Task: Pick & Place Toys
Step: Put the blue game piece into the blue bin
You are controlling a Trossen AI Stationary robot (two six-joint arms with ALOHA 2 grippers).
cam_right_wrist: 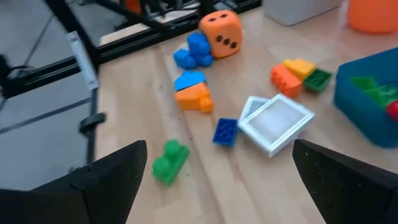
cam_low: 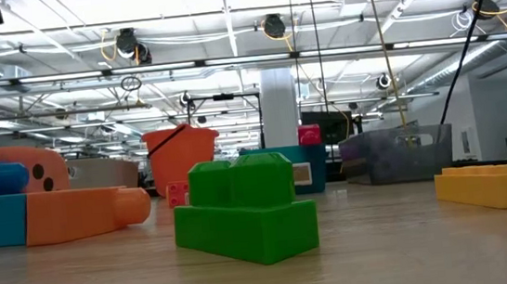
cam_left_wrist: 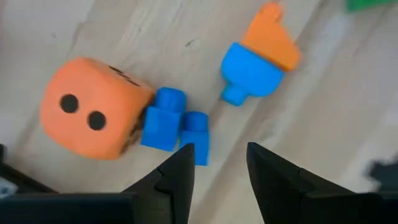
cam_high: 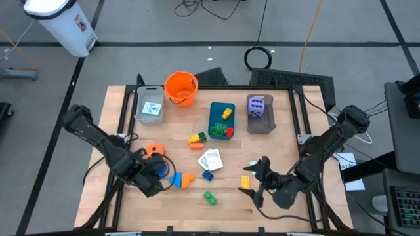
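I work in a lab or open industrial hall. My wooden tabletop [cam_high: 230, 190] sits in a dark metal frame [cam_high: 302, 111] on a grey floor [cam_high: 131, 26] marked with dark lines, where loose cables [cam_high: 259, 58] lie coiled. Beyond the tabletop, a high ceiling carries exposed pipes [cam_low: 227, 65], hanging lamps [cam_low: 272, 26] and a white column [cam_low: 278, 107], with desks and monitors [cam_low: 327, 126] behind.

The tabletop [cam_high: 230, 196] is pale wood with visible grain, smooth and matt. The green brick [cam_low: 244, 208] and blue brick [cam_left_wrist: 174, 124] look like smooth, slightly glossy plastic. Beside the blue brick, the orange die [cam_left_wrist: 90, 115] looks soft and matt, like foam.
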